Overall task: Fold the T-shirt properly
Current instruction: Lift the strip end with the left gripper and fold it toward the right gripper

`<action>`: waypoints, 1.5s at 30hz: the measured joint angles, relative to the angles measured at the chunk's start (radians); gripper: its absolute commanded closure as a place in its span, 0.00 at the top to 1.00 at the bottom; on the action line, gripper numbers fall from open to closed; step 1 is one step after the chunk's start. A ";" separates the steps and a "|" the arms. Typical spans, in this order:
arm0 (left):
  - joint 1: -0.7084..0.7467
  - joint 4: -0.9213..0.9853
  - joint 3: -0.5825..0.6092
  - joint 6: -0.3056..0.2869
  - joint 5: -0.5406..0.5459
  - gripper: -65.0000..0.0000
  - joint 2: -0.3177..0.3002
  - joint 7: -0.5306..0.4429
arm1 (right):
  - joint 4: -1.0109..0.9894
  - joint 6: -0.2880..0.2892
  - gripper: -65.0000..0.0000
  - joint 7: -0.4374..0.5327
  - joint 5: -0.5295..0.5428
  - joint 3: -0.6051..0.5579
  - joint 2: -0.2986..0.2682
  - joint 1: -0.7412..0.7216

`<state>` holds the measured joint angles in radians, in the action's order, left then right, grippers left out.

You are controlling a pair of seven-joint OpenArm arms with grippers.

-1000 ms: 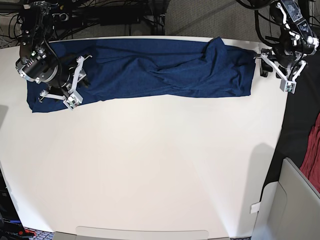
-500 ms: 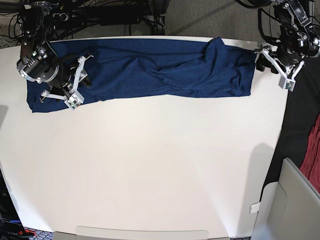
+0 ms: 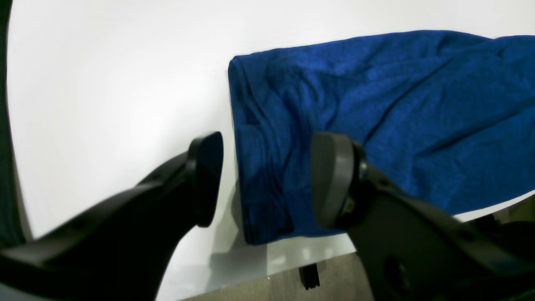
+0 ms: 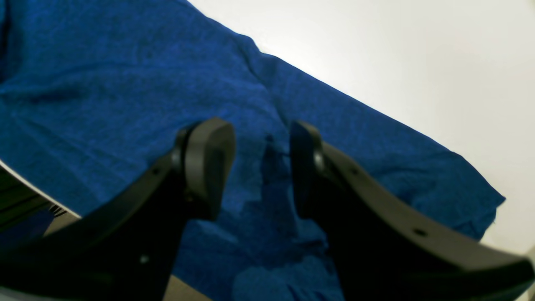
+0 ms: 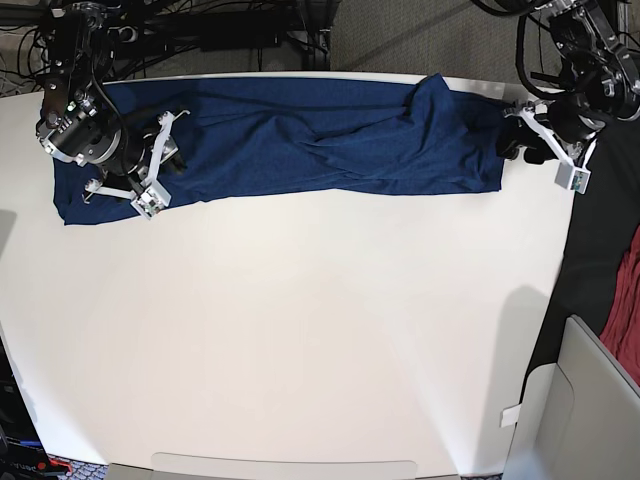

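**A:** White tabletop (image 5: pixel 300 330) is seen filling most of the base view; what is noted around it?

**B:** Grey carpet and a tangle of dark cables are seen beyond the far edge. A pale grey bin (image 5: pixel 585 400) is placed at one near corner, and a reddish-maroon cloth (image 5: pixel 628 315) is glimpsed beside it, off the table. The surface itself is plain and brightly lit.

**A:** Where is the T-shirt found?

**B:** The T-shirt (image 5: pixel 300 140) is spread as a long navy band along the far edge of the table, wrinkled, with a raised fold towards the left arm's end. Both grippers are positioned at its two ends.

**A:** How is the left gripper described?

**B:** The left gripper (image 3: pixel 265 179) is held partly open. The short end of the shirt is seen directly between and below its two fingers, with one finger over bare table and the other over fabric. Whether the cloth is touched cannot be told. The table's edge and the floor are seen just behind the fingers.

**A:** And the right gripper?

**B:** The right gripper (image 4: pixel 261 167) is parted to a moderate gap, and nothing is pinched between its fingers. It is hung over the shirt, with fabric seen beneath both fingers and a small ridge of cloth below the gap. Bare table is seen ahead of it, past the shirt's hem.
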<state>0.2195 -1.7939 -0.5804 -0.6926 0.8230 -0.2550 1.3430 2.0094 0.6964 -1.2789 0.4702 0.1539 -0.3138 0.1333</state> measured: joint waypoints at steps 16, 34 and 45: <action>-0.006 0.158 0.003 0.001 0.002 0.51 0.003 0.015 | 0.000 0.000 0.40 0.000 0.000 0.000 0.001 0.000; -0.047 0.270 0.118 -0.005 0.165 0.45 -0.001 -0.015 | 0.000 0.000 0.40 0.000 0.000 0.005 -0.005 0.021; -0.112 0.283 0.116 -0.003 0.131 0.05 -0.009 -0.027 | 0.000 0.000 0.40 0.000 0.000 0.005 -0.005 0.021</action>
<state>0.1074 -1.5112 -0.4641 -0.6960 0.9543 -0.2642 1.3163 2.0094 0.6960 -1.2789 0.4702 0.1585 -0.3183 0.1543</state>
